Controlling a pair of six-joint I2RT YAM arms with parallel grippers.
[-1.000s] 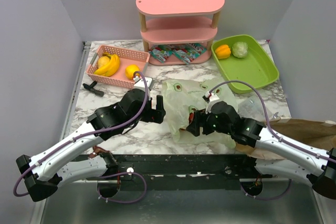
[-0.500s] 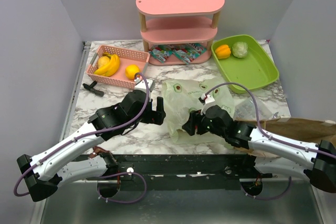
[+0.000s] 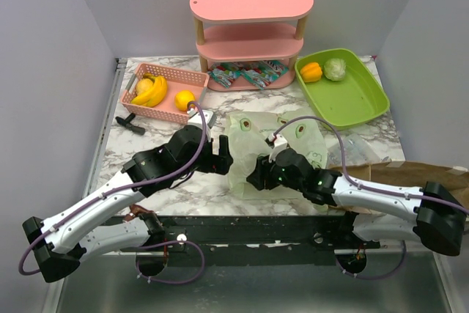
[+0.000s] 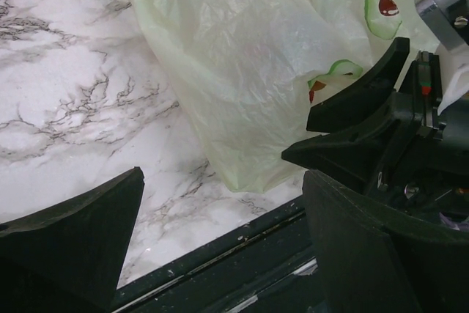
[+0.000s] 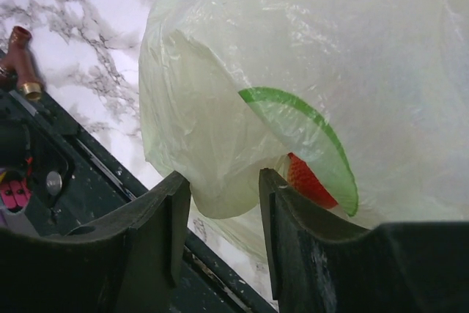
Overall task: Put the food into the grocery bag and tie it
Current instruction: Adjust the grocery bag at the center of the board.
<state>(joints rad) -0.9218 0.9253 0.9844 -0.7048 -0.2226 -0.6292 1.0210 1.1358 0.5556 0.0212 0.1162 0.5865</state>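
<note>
- Centre frame: bag (image 3: 253,137) on bench (image 3: 113,148).
- Left tool (image 3: 224,155): wide open, empty, beside bag.
- Right tool (image 5: 223,181): half closed around bag fold; grip cannot be told.

White arms (image 3: 95,207), black wrists, purple cables (image 3: 308,117)

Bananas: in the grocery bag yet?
No, the bananas lie in the pink basket, apart from the grocery bag.

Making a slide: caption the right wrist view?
Right end effector straddles a fold of the grocery bag at the edge of the marble table.
</note>
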